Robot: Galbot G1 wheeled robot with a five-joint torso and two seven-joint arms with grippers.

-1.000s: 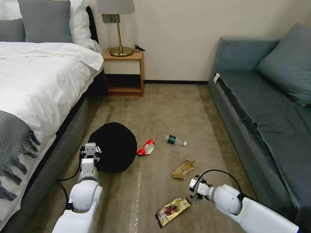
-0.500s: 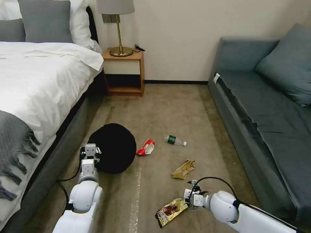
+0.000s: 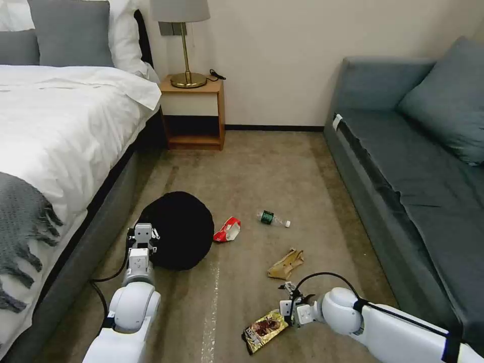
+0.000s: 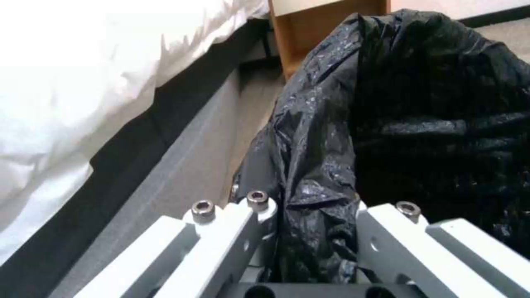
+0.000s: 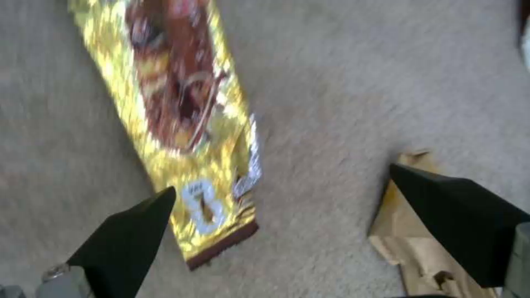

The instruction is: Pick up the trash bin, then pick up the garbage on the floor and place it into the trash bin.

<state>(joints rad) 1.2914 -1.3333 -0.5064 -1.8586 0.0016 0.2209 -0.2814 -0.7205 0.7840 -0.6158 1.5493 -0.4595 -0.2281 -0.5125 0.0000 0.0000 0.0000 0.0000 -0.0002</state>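
Observation:
The trash bin (image 3: 177, 229), lined with a crinkled black bag, is beside the bed, and my left gripper (image 3: 142, 237) is shut on its near rim. In the left wrist view the fingers (image 4: 243, 215) clamp the bag-covered rim of the trash bin (image 4: 430, 124). The garbage lies on the floor (image 3: 262, 171): a red-and-white wrapper (image 3: 228, 229), a small clear bottle (image 3: 273, 219), a tan scrap (image 3: 286, 264) and a gold snack wrapper (image 3: 264, 328). My right gripper (image 3: 286, 303) hangs open just over the gold wrapper's far end. Its black fingertips (image 5: 138, 223) straddle the gold wrapper's end (image 5: 182, 103), with the tan scrap (image 5: 420, 248) beside one finger.
A bed (image 3: 60, 136) with a grey frame runs along the left. A grey sofa (image 3: 413, 176) lines the right. A wooden nightstand (image 3: 194, 113) with a lamp stands at the back wall. Open carpet lies between bed and sofa.
My right arm has swung left and lower, from beside the tan scrap to right over the gold wrapper's end. The left gripper and the bin have barely shifted.

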